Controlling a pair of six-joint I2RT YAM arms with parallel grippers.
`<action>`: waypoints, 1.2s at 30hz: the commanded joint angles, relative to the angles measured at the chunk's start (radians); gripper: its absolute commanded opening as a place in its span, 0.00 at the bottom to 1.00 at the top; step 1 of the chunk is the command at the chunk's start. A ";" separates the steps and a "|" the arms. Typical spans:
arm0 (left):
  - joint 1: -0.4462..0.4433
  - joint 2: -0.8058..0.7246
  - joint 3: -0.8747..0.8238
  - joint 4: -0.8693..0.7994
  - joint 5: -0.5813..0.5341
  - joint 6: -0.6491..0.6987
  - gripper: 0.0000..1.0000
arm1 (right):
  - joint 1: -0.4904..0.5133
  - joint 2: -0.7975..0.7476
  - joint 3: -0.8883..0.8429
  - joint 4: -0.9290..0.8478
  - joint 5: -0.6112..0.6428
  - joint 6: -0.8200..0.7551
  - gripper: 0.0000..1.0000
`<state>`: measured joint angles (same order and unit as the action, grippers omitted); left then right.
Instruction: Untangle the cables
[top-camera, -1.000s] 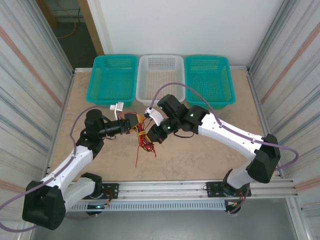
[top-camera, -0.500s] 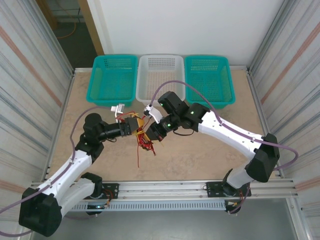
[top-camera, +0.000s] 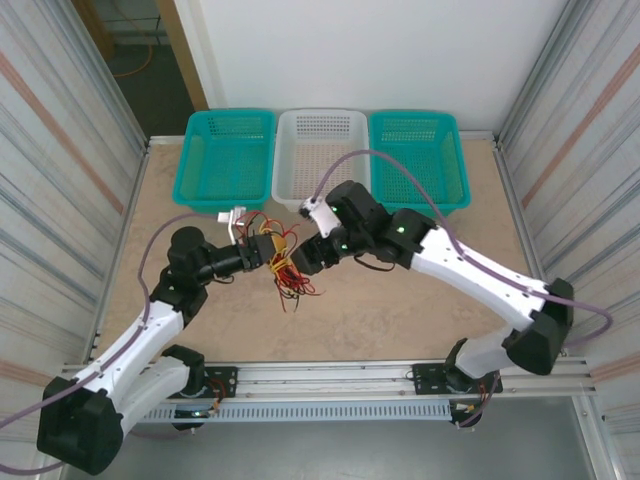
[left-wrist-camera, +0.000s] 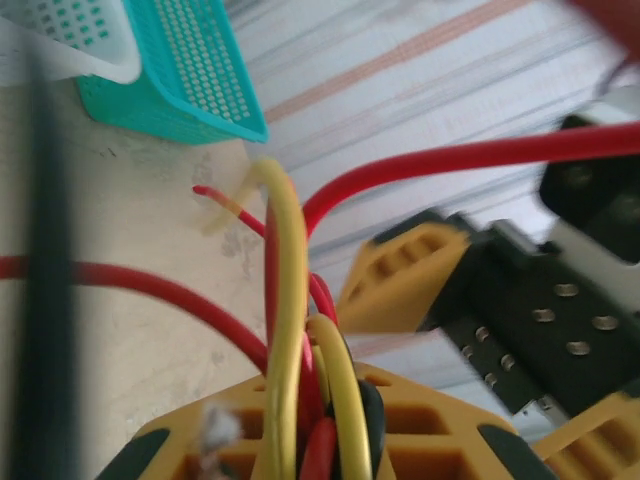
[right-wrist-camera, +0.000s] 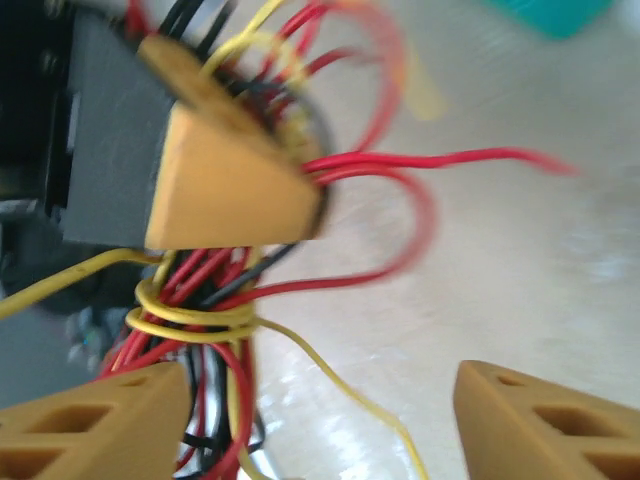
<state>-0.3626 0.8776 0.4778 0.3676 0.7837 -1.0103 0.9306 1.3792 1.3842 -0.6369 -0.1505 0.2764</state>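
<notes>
Moved: left fingers (left-wrist-camera: 440, 420) have swung in and clenched on the tangle of thin red, yellow and black cables (top-camera: 291, 277); right fingers (right-wrist-camera: 95, 420) have let go and spread; long red tail no longer trails toward the near edge.
Left fingers: clenched on several red and yellow strands, pinched at the tips.
Right fingers: released, wide apart, holding nothing; one finger touching or just beside the bundle, can't tell which.
Cables: bunched between the two arms over the tan table (top-camera: 400, 310); top end seems lifted in the left grip, loose ends hanging above the table.
Knot: yellow strand loop (right-wrist-camera: 190, 318) wraps round the red and black strands just below the left fingers.
Risk 1: pulling the ends apart likely cinches that loop into a harder knot.
Risk 2: left grip takes many strands at once, so nothing separates and the whole bundle just drags.
Risk 3: string-thin strands may slip from the tips; right fingers may re-close on several strands or none.
</notes>
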 joint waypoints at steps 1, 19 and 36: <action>0.003 -0.016 0.045 -0.003 -0.092 0.034 0.00 | -0.011 -0.143 0.064 -0.031 0.513 0.101 0.99; -0.032 0.153 0.055 0.925 -0.069 -0.245 0.00 | -0.218 -0.462 -0.459 0.624 -0.223 0.574 0.68; -0.057 0.165 0.099 0.975 -0.096 -0.251 0.00 | -0.119 -0.340 -0.458 0.824 -0.164 0.667 0.33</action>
<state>-0.4129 1.0492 0.5392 1.2766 0.7040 -1.2526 0.7994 1.0233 0.9215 0.1368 -0.3080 0.9257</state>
